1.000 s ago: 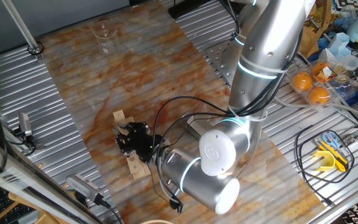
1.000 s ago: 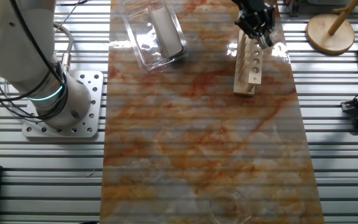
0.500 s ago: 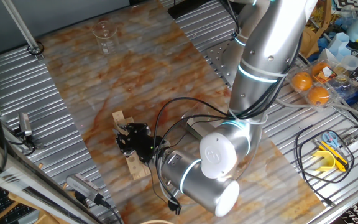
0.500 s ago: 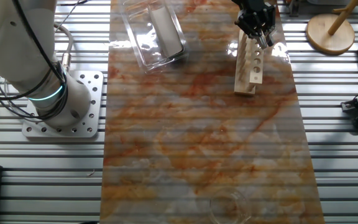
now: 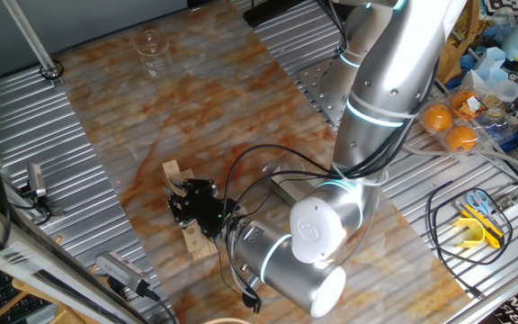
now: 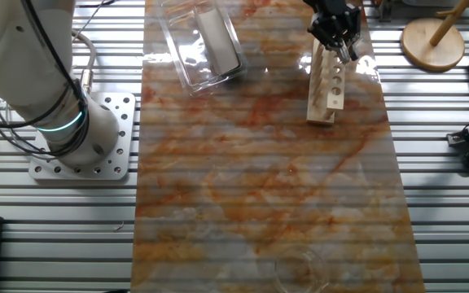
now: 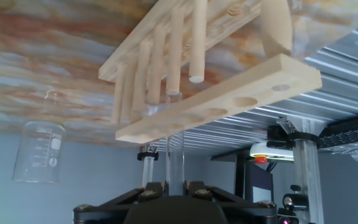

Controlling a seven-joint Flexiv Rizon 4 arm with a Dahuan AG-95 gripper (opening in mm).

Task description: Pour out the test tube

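A wooden test tube rack [image 5: 193,236] lies on the marbled mat; it also shows in the other fixed view [image 6: 329,88] and fills the hand view [image 7: 229,93]. My gripper [image 5: 187,200] sits at the rack's middle, also seen in the other fixed view [image 6: 338,31]. In the hand view the gripper [image 7: 174,182] is shut on a clear test tube [image 7: 174,149] that still stands in a rack hole. A glass beaker [image 5: 151,49] stands far across the mat, also visible in the other fixed view [image 6: 304,273] and the hand view [image 7: 37,152].
A clear plastic box [image 6: 202,45] lies on the mat near the rack. A round wooden stand [image 6: 434,41] sits off the mat. Oranges [image 5: 439,117], scissors [image 5: 479,207] and cables lie on the metal table beside the arm.
The arm's upper links have shifted slightly. The gripper stays at the rack, and the tube and rack have not visibly moved.
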